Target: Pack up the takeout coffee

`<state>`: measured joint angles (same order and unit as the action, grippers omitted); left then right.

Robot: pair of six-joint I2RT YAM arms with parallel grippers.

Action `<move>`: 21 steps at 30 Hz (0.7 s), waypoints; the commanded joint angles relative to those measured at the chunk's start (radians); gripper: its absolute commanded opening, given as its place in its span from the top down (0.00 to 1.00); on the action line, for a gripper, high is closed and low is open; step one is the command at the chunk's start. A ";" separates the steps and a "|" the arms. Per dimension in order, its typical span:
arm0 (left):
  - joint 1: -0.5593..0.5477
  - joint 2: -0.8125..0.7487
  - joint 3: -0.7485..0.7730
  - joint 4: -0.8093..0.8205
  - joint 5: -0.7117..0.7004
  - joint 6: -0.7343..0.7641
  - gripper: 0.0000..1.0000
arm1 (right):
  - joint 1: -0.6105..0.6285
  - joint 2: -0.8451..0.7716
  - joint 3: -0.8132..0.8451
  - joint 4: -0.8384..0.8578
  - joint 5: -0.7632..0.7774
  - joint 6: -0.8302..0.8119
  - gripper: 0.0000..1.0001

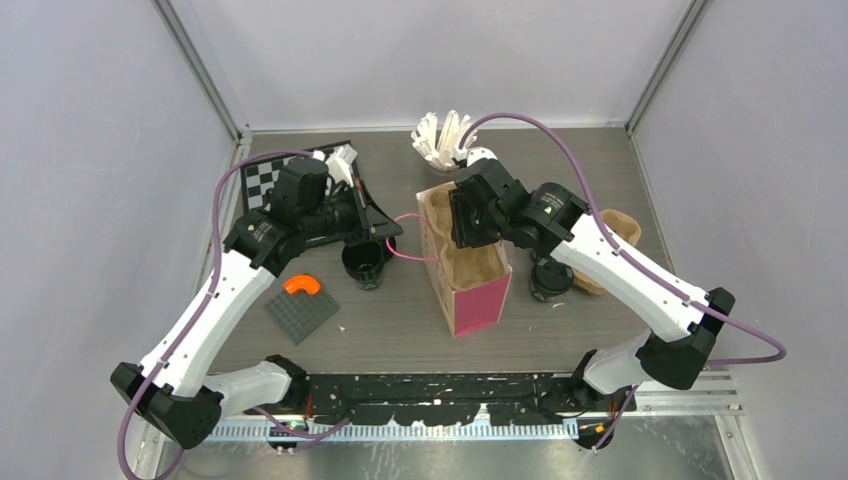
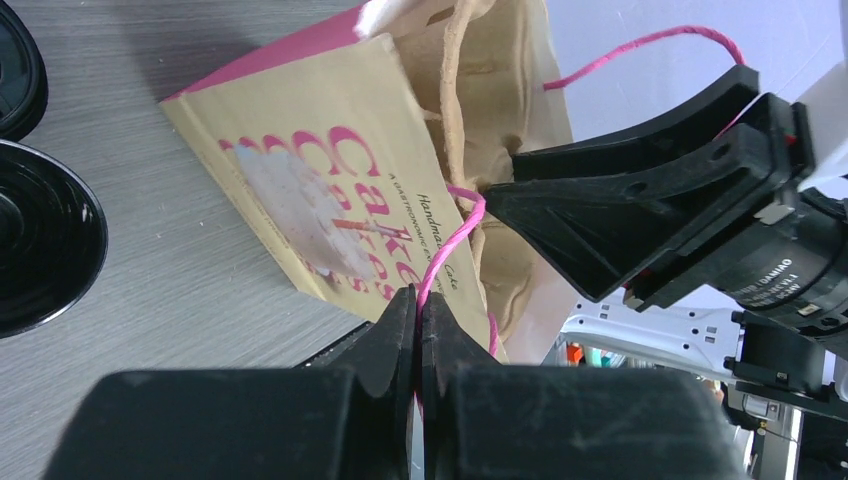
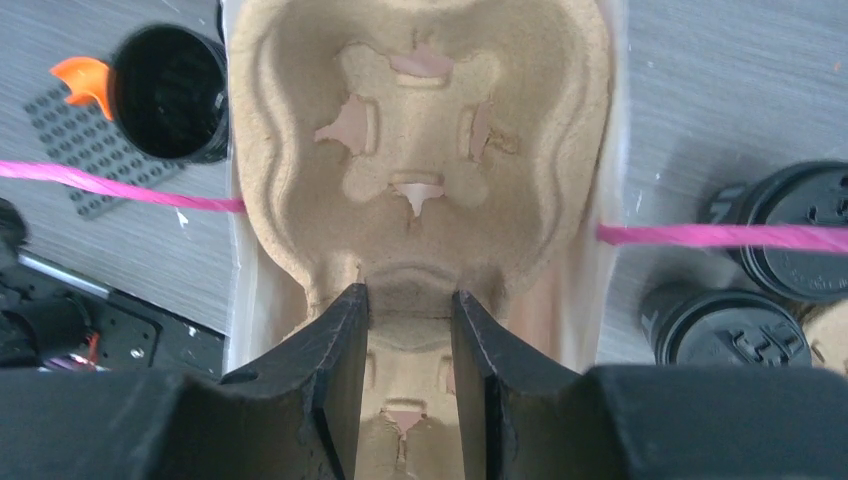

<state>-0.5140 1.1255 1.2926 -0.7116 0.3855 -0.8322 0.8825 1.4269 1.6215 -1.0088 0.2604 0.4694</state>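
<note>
The pink paper bag [image 1: 478, 300] stands mid-table with a brown pulp cup carrier [image 1: 470, 262] in its open top. My right gripper [image 1: 462, 222] is over the bag; in the right wrist view it [image 3: 410, 298] is shut on the carrier's middle ridge [image 3: 415, 130]. My left gripper [image 1: 392, 232] is shut on the bag's pink string handle [image 2: 455, 235], left of the bag [image 2: 320, 170]. Two black coffee cups stand left of the bag, one seen open-topped [image 3: 170, 95]. Lidded black cups stand right of it [image 1: 551, 277], two in the right wrist view [image 3: 800, 230] [image 3: 725, 325].
A grey cup of white wrapped sticks [image 1: 443, 140] stands behind the bag. A second brown carrier [image 1: 618, 232] lies at the right under my right arm. A checkerboard [image 1: 262, 180] is back left. A grey studded plate [image 1: 301, 314] with an orange piece [image 1: 301, 285] lies front left.
</note>
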 commanded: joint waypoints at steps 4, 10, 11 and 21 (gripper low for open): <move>0.003 -0.019 0.033 0.000 -0.012 0.019 1.00 | 0.006 -0.032 0.006 -0.035 0.082 0.012 0.61; 0.004 -0.009 0.039 0.013 -0.004 0.014 1.00 | 0.006 -0.019 -0.050 0.011 0.063 0.006 0.60; 0.004 -0.008 0.040 0.011 -0.002 0.015 1.00 | 0.005 -0.018 -0.067 0.015 0.061 0.017 0.60; 0.004 -0.014 0.027 0.018 0.019 0.009 1.00 | 0.004 -0.008 -0.200 0.070 0.055 0.079 0.60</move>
<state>-0.5140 1.1259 1.2926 -0.7158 0.3790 -0.8303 0.8825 1.4273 1.4441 -0.9981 0.3054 0.5137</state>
